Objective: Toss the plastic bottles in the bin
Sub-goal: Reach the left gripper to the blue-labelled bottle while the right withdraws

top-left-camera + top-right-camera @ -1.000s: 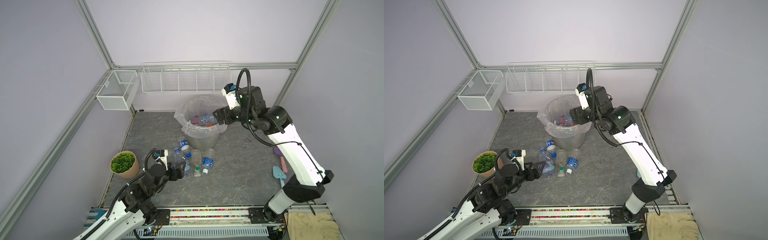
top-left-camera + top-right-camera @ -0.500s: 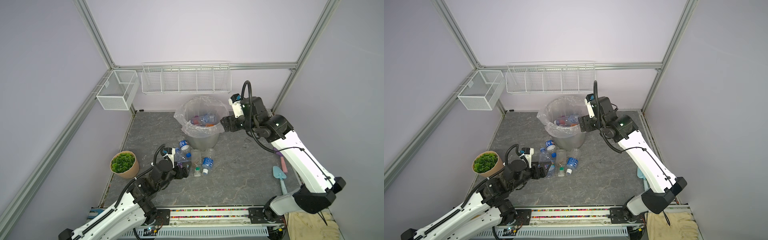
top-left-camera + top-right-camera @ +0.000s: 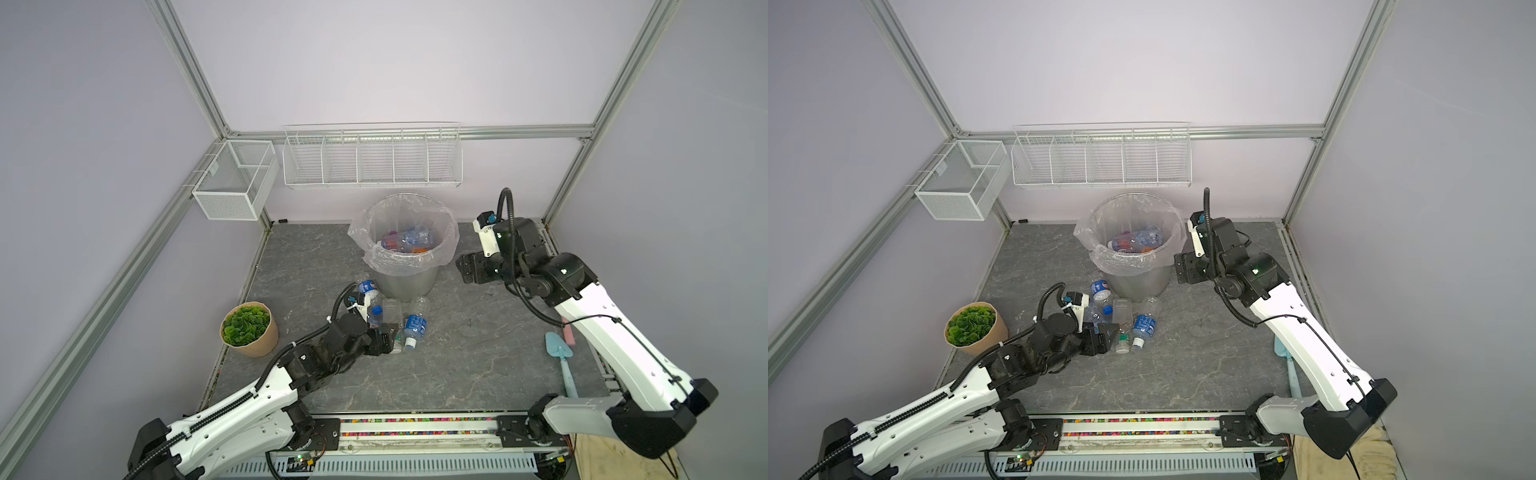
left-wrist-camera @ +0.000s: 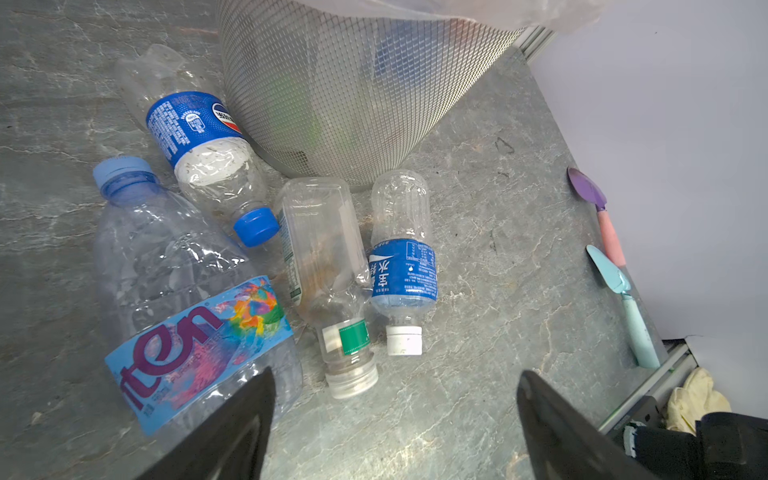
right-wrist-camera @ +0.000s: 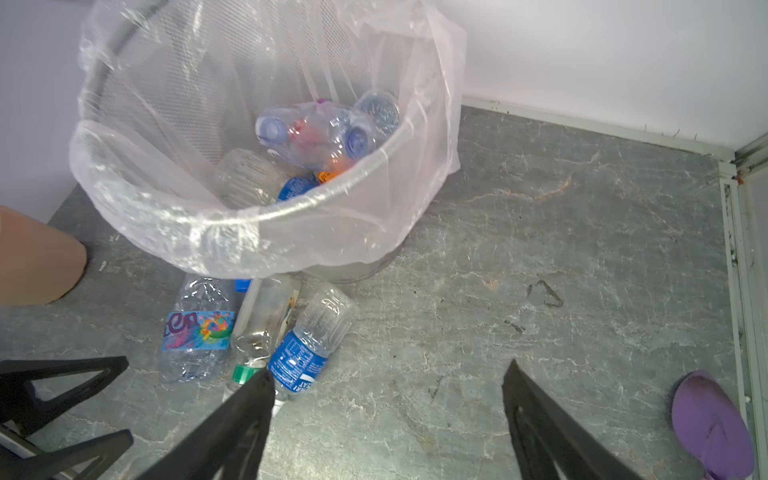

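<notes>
Bright, even, soft light with faint shadows; the wide lens bends the frame rails (image 3: 192,70) near the edges; the plastic bag (image 5: 232,224) glints.

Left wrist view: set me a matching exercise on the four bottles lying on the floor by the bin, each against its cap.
Column one:
1. rainbow-label bottle
2. round-logo blue-label bottle
3. brown-stained clear bottle
4. white-lettered blue-label bottle

Column two:
a. white cap
b. pale blue cap
c. pale see-through cap below a green band
d. bright blue cap

Pairs: 1-b, 2-d, 3-c, 4-a.
</notes>
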{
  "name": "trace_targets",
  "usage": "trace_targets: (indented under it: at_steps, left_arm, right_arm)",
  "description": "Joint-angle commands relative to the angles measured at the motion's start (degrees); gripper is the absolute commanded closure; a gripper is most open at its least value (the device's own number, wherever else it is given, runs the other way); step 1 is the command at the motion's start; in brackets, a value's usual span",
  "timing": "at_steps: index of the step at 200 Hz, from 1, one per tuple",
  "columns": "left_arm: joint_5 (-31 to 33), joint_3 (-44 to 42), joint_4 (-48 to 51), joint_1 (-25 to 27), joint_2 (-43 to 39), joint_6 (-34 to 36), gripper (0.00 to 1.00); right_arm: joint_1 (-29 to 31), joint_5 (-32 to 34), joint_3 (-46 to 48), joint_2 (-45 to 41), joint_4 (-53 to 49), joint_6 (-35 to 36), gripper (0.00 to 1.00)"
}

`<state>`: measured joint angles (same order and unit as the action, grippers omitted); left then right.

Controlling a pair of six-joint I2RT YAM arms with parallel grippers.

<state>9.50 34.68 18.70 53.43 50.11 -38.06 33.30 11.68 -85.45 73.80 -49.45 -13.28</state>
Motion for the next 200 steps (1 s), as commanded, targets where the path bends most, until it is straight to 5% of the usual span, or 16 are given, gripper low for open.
trace_targets:
  at_steps: [1,114,200]
  left_arm:
    - [1.58,3.22,-0.89,0.49,2.38,0.52,0.11]
    - [-0.16,13.11,-1.6,3.0,20.4,4.02,0.14]
    - [-2.46,22.81,1.13,3.1,35.75,5.0,0.15]
  right_arm:
    - [-0.87,0.96,2.9,-2.78,2.08,-1.72,0.12]
    - [-2.79,-1.61,21.42,-10.49,4.57,-8.2,0.12]
    - [-4.37,-2.29,25.18,-12.69,5.11,-9.15,0.11]
